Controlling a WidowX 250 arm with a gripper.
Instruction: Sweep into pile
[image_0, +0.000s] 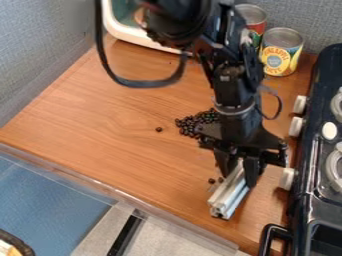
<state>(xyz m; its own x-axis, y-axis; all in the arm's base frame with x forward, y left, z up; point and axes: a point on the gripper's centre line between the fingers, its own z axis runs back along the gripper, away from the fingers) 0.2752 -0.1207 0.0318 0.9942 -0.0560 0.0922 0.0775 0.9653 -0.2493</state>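
1. My gripper (238, 172) is squeezed shut on a silver bar (228, 194). That's my broom!
2. Two little dark balls (212, 181) sit just beside the bar, away from the big pile (194, 122). The pile is on the wooden table (113, 145), with one stray ball (159, 129) near it.
3. I think I'm in the sweeping part. Next, I should get my bar behind the two balls and push them gently to the pile.

The arm (234, 90) partly hides the dark pile (190, 123); the right edge crops the stove (311, 187).
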